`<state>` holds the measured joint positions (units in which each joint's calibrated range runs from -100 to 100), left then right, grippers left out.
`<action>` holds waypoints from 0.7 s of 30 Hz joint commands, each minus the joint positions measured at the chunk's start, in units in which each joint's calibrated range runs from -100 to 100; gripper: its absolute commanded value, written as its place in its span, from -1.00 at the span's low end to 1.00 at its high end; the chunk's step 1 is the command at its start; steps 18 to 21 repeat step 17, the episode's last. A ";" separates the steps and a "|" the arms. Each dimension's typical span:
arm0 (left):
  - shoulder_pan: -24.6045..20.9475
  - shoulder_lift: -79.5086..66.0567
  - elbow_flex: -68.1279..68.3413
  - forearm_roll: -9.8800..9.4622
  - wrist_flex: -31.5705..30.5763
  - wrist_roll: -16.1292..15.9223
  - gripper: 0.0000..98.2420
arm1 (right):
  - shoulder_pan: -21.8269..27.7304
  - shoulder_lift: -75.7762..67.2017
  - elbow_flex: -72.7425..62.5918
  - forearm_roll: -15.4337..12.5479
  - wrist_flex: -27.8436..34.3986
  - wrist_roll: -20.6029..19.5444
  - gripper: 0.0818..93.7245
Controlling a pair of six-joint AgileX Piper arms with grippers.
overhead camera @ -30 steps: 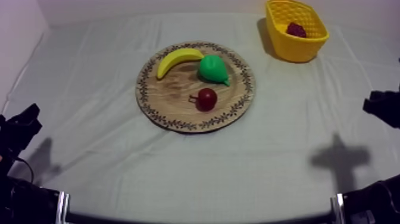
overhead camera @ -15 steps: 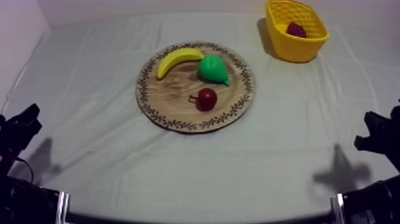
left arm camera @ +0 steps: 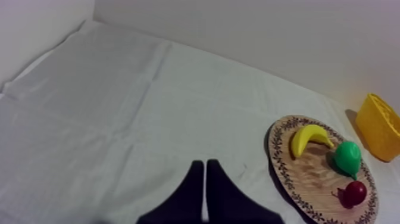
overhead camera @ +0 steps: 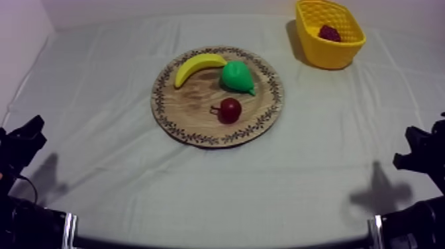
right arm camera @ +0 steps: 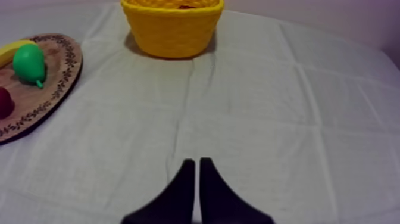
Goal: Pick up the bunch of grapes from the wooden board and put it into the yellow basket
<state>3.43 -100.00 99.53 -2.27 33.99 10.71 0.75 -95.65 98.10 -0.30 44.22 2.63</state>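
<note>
Black, pinched closed and empty: my left gripper (left arm camera: 204,165) at seven o'clock, right gripper (right arm camera: 197,162) at five. Wooden board (overhead camera: 192,116) sits mid-table. At one o'clock, the bunch of grapes (overhead camera: 329,32) lies inside the yellow basket (overhead camera: 328,57).

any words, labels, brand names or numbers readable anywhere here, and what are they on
None: no word, number, brand or sign can be read in any view.
The wooden board has a dark patterned rim, which is ornament and not letters.
The yellow basket, the bunch of grapes in it, banana, pear, small red fruit and cloth carry no labels.
</note>
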 commanded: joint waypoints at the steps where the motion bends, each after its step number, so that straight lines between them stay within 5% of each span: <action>1: 0.01 0.00 0.02 0.00 0.05 0.01 -1.00 | 0.19 -0.01 0.11 -0.11 -0.43 -0.51 -1.00; 5: 0.01 0.00 0.02 0.00 -0.01 0.00 -1.00 | 0.13 -0.02 0.20 -0.15 -0.68 -4.30 -1.00; 21: 0.01 0.00 0.02 0.00 -0.03 0.01 -1.00 | -1.78 -0.02 0.23 -0.16 -0.75 -4.78 -1.00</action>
